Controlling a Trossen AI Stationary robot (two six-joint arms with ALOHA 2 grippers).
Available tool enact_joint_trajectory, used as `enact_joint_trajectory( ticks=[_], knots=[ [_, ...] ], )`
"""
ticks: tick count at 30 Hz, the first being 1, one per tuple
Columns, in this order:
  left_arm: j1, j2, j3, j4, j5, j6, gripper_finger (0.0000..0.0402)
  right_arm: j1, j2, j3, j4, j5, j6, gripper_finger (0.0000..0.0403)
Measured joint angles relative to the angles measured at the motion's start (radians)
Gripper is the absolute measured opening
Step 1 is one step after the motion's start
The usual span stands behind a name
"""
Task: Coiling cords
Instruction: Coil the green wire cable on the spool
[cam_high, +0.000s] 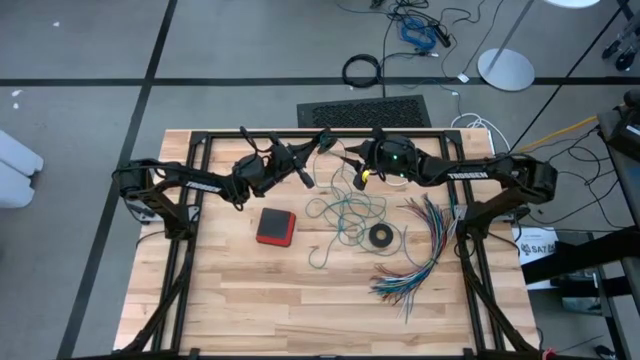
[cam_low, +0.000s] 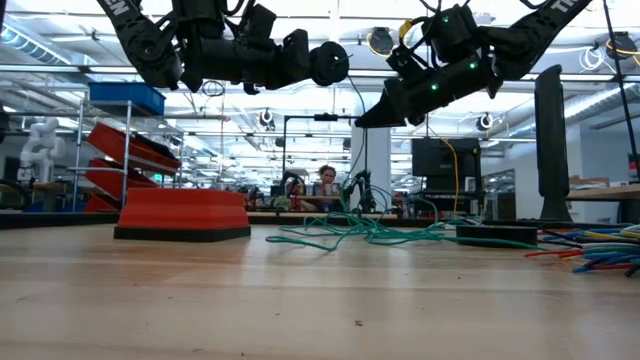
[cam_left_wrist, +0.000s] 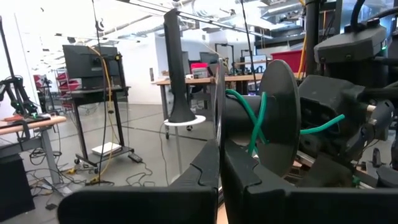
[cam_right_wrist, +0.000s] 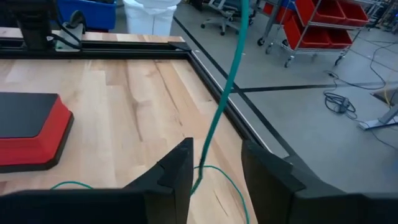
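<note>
The teal cord lies in a loose heap at the table's middle. One strand rises straight from the heap to a black spool, where a few turns wrap the hub. The spool is held high above the table's far middle by my left gripper, which is shut on it. My right gripper hangs just right of the spool, slanting down. It is open, and the rising strand passes between its fingers. My left gripper pinches the spool's near flange at its rim between its two fingers. They come roughly level from the table's left. The spool is lifted clear, its axis across the fingers. My right gripper has the strand close to one finger's inner side; whether they touch I cannot tell.
A red-and-black box sits left of the cord heap. A small black ring and a fan of multicoloured wires lie to its right. A black frame borders the table. People sit far behind.
</note>
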Motion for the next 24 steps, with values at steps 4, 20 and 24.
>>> enact_joint_trajectory(
  ticks=[4, 20, 24],
  knots=[
    [0.0, 0.0, 0.0, 0.0, 0.0, 0.0, 0.0002, 0.0, 0.0, 0.0, 0.003, 0.003, 0.0, 0.0099],
    [0.0, 0.0, 0.0, -0.011, -0.011, 0.0, 0.0002, 0.0, -0.022, 0.0, -0.049, -0.005, -0.015, 0.006],
    [0.0, 0.0, 0.0, -0.01, -0.011, 0.0, 0.0002, 0.0, -0.037, 0.0, -0.058, -0.004, -0.015, 0.0073]
  ],
)
